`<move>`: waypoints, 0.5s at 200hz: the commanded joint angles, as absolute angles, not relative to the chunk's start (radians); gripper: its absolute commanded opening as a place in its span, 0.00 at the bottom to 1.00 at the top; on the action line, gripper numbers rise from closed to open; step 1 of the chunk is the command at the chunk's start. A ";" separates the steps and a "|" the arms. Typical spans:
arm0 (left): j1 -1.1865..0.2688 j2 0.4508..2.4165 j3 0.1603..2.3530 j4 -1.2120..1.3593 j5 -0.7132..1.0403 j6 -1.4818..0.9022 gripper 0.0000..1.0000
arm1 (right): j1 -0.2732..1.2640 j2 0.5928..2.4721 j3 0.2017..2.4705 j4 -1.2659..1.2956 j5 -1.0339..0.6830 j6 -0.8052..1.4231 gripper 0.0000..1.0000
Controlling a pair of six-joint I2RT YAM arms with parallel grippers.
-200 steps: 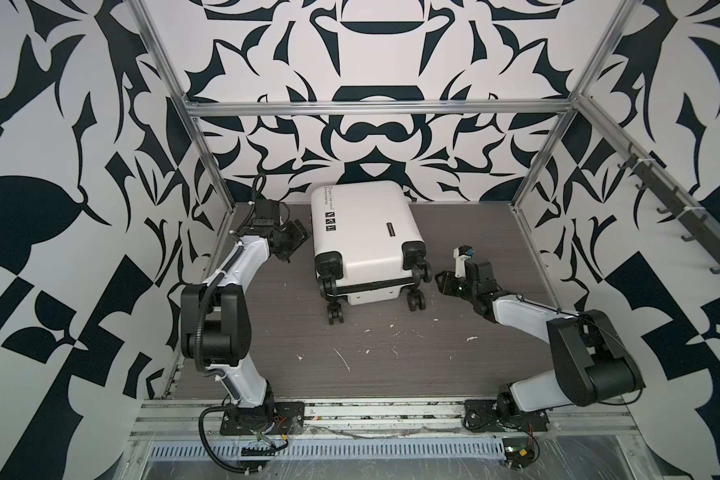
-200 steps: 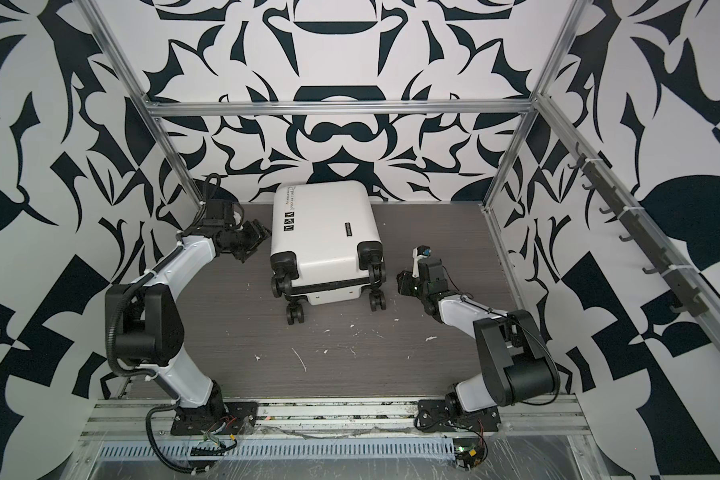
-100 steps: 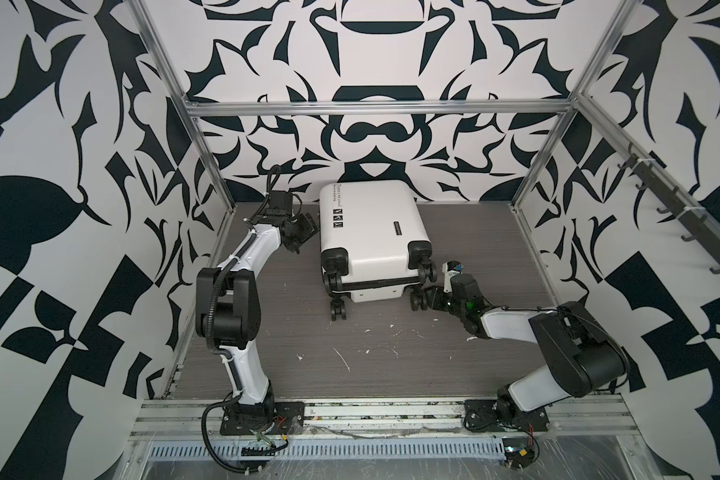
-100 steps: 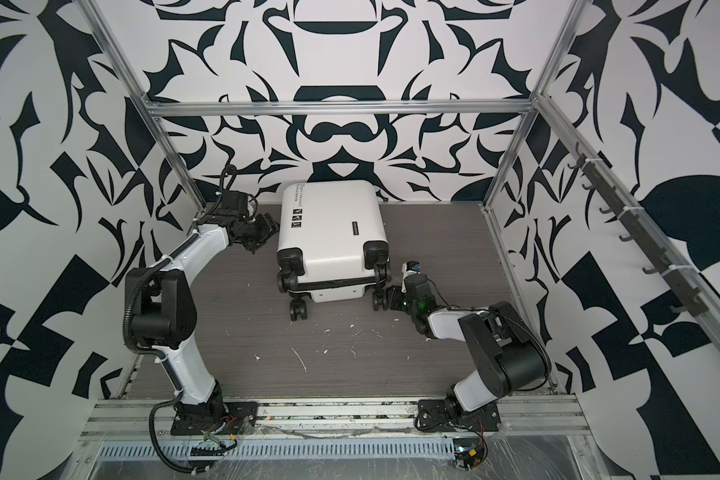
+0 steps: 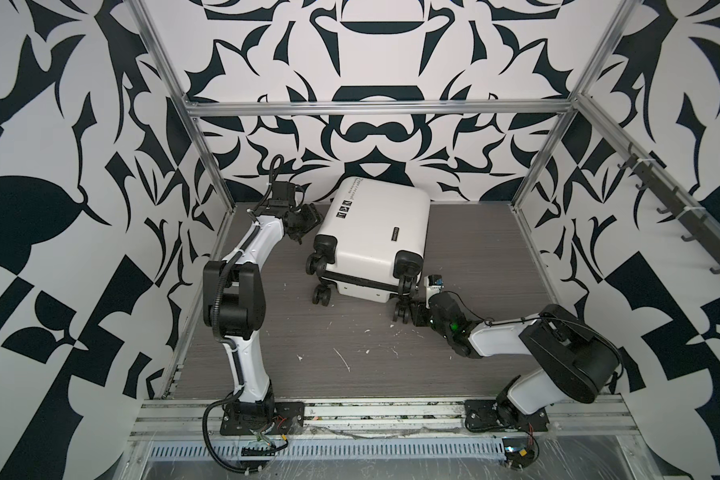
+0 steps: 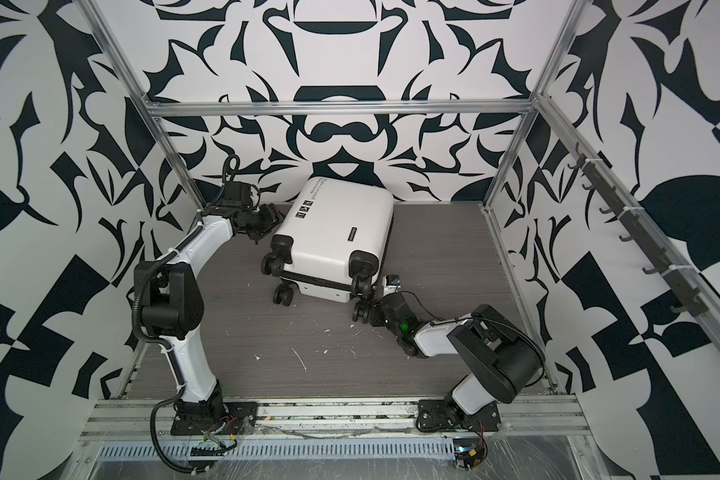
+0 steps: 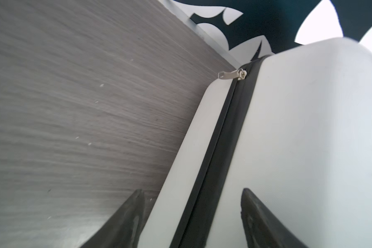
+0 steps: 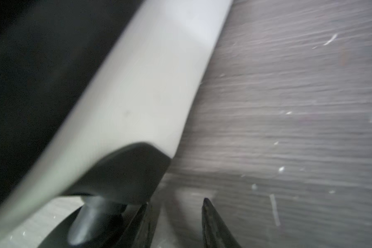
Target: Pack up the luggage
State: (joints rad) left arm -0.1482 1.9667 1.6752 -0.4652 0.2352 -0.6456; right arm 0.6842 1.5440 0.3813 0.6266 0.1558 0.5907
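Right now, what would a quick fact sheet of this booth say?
luggage: white, closed, lying flat
zipper pull: silver, at a corner of the seam
left fingers: open, at the luggage's side seam
right fingers: open, empty, beside a wheel
floor: grey wood grain, white flecks

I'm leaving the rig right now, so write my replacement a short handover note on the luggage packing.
Luggage lies closed on the floor, back centre; zipper pull at its far corner.
Left end effector: open, straddling the zipper seam.
Right end effector: open, holding nothing, low beside the near right wheel.
To do: confirm it's fully zipped; contents unseen.
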 commanded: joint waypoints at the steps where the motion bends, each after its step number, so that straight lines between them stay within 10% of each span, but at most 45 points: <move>1: -0.246 2.019 1.718 -0.548 0.364 -0.582 0.73 | 0.766 1.557 0.405 0.758 0.102 0.621 0.41; 100: -0.379 2.200 1.953 -0.539 0.425 -0.567 0.73 | 0.919 1.569 0.408 0.772 0.239 0.647 0.40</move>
State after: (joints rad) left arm -0.2569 2.1201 1.9301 -0.4141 0.2733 -0.6136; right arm 0.8871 1.5707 0.3649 0.6693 0.2768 0.6987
